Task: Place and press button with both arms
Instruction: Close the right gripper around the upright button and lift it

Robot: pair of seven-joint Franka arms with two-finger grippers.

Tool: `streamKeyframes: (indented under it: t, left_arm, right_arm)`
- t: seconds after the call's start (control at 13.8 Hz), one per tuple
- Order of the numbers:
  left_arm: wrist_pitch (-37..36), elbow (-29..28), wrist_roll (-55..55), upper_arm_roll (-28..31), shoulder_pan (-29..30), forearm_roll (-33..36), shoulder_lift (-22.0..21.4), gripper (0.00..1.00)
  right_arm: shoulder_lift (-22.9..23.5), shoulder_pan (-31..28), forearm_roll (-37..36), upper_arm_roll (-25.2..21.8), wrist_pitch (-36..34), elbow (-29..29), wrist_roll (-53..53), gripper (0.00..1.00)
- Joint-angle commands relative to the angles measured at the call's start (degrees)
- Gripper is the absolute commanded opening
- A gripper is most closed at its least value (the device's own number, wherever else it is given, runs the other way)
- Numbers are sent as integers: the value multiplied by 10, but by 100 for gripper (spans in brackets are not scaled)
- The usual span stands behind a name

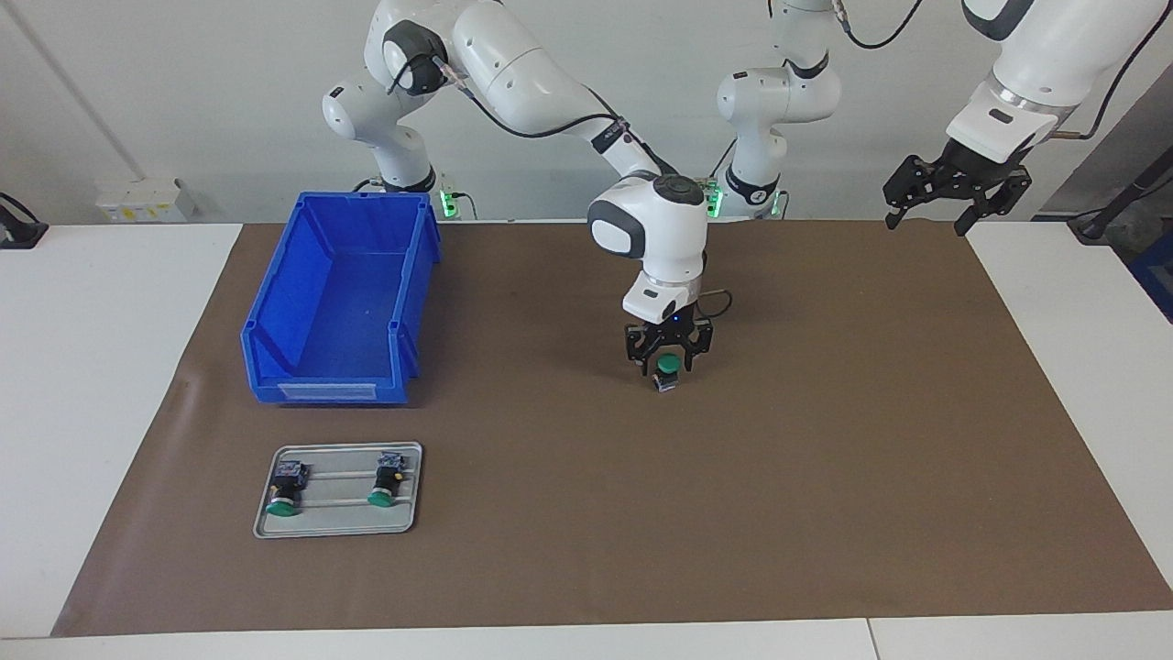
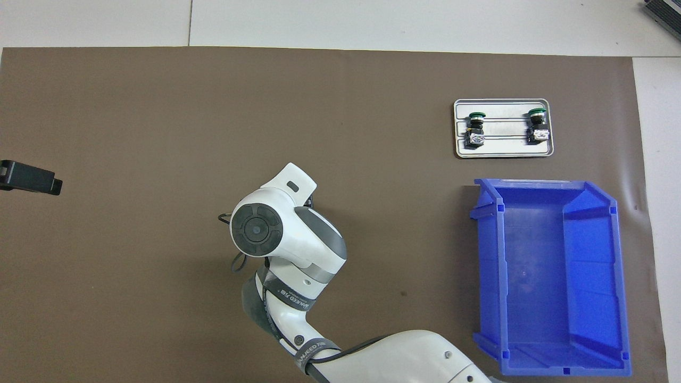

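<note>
right now your right gripper [image 1: 668,359] is down over the middle of the brown mat [image 1: 825,477] on the desk [image 1: 92,367], its fingers open around the button [image 1: 667,369], green cap up and the grey block at or just above the mat; you cannot tell whether it touches. your left gripper [image 1: 953,188] waits raised over the mat's edge at the left arm's end, jaws spread and holding nothing.

the only writing you can see is a band on the right arm [image 2: 298,266], in the overhead view, too small to read with certainty. the bin's label strip shows no legible text.

the overhead view hides the button and the right gripper under the arm's wrist; only the facing view shows them. of the left gripper the overhead view gives you just a black tip at the frame's edge.

two more buttons [image 1: 286,490] [image 1: 386,479] lie on their sides on a grey tray [image 1: 339,524], farther from the robots than the blue bin [image 1: 339,293], toward the right arm's end.
</note>
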Motion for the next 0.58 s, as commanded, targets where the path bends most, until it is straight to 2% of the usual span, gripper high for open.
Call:
streamKeyframes:
  t: [0.0,0.22,0.29,0.43,0.51]
  left_arm:
    - [-1,-10,-3,-5,8,-2,-10,100]
    - [-2,-10,-3,-5,7,-2,-10,100]
    - [-2,-10,-3,-5,7,-2,-10,100]
    - [-2,-10,-3,-5,7,-1,-10,100]
    - [-1,-10,-3,-5,7,-2,-10,100]
  right_arm:
    - [-4,-2,-12,-1,12,-6,0,80]
    - [-3,-1,-12,-1,22,-7,1,80]
    - [-3,-1,-12,-1,22,-7,2,74]
    - [-3,-1,-13,-1,21,-7,1,48]
    - [-3,-1,-14,-1,21,-7,0,29]
